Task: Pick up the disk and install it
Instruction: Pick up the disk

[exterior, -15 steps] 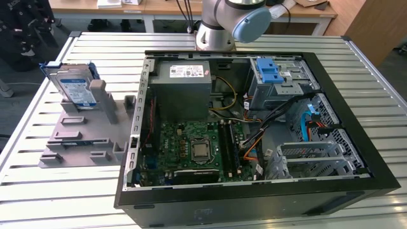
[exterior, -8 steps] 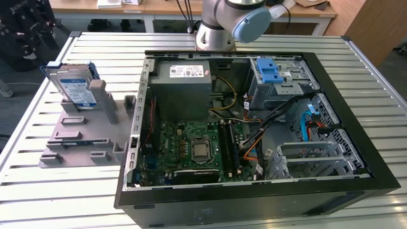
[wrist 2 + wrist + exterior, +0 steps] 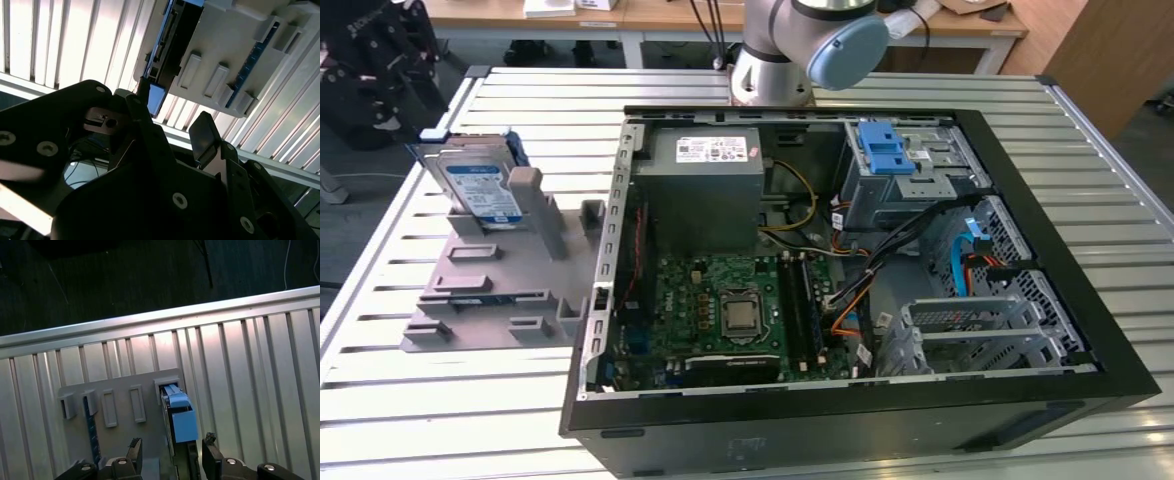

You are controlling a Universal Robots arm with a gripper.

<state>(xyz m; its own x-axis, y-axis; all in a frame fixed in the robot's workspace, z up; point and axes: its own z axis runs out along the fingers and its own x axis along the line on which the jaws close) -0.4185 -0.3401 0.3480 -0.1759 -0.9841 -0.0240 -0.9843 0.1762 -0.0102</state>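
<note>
Bench notes: my work table (image 3: 427,400) is ribbed aluminium, its slats running across the exterior view, with bright glare along the ribs in both wrist views. Beyond its far edge I see light wooden desks (image 3: 494,14) on white legs, and a small white box (image 3: 550,8) sits on one. A brown wooden panel (image 3: 1107,60) stands at the exterior view's right. In the first wrist view the floor (image 3: 125,285) past the table edge is dark, with a thin cable (image 3: 205,262) lying on it

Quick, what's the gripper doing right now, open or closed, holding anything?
The gripper is open and holds nothing; the disk stands in its grey holder.
</note>
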